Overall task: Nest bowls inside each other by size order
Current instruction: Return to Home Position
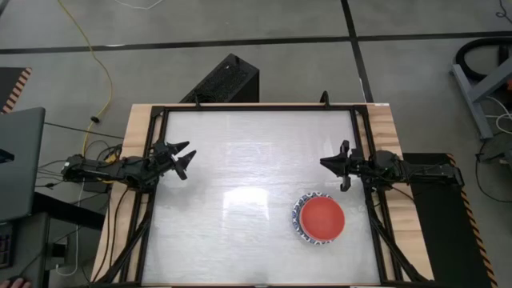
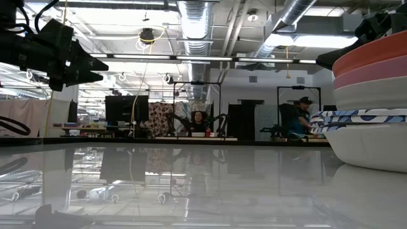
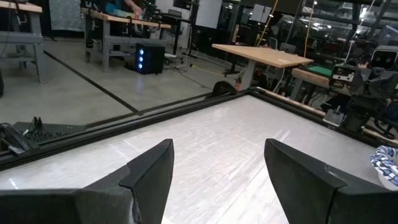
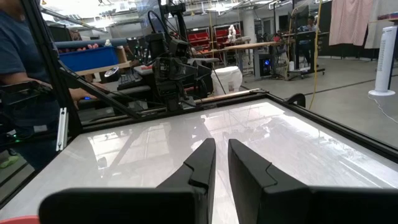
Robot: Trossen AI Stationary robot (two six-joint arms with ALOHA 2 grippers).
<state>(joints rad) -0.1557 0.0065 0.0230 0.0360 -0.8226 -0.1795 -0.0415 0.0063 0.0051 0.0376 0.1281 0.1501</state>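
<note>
Near the table's [image 1: 240, 160] front edge, on the right arm's side, the bowls [image 1: 322, 218] sit nested in one stack: a broad white bowl [image 2: 372, 149] holds blue-patterned rims [image 2: 359, 116], then a cream bowl [image 2: 372, 95], a pink bowl [image 2: 375, 71] and, topmost, the empty red bowl [image 2: 375, 54]. They look rigid, glossy and chippable, and the stack is likely heavy, so a pinch across one rim seems the surest hold. Farther back the right hand [image 1: 324, 164] hovers empty, fingers almost together, while the left hand [image 3: 217, 143] hangs spread wide, well apart across the table.
</note>
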